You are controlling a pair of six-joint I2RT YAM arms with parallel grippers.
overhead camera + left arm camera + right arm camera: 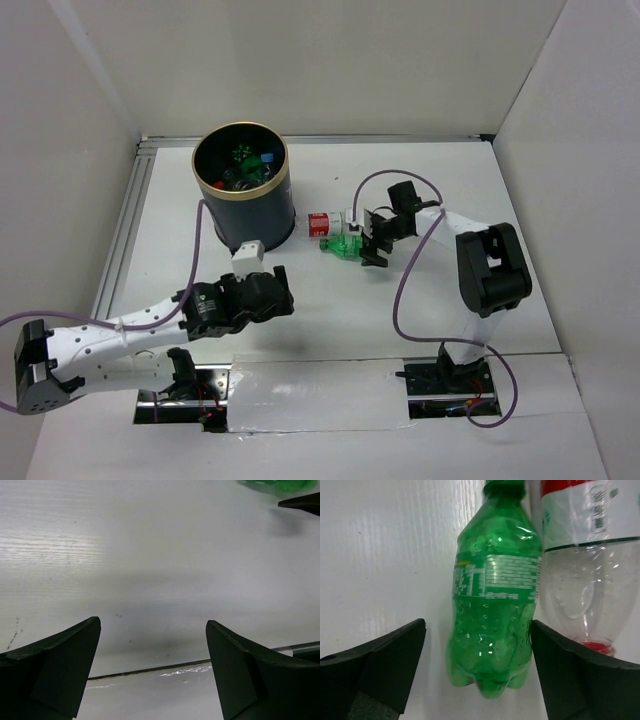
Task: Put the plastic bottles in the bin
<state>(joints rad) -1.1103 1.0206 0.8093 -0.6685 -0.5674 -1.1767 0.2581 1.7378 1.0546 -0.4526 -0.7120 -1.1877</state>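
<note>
Straddling the green bottle (pixel 492 605) with the right gripper (pixel 477 625), jaws apart, red-label bottle (pixel 580 555) just beside it, both lying near the bin (pixel 245 215) holding more bottles (pixel 240 165). Left gripper (pixel 152 625) gaping too, over the table (pixel 150 555).

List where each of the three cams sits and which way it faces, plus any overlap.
Top external: above and behind the bases, looking down on the table; both arms whole, left gripper, right gripper, plus bin.
Left wrist: on the left arm, looking low across the table; own open fingers at bottom.
Right wrist: on the right arm, facing the green bottle between its open fingers, red-labelled bottle beside.
Shared: green bottle in all three, a sliver at the left wrist view's top edge.
</note>
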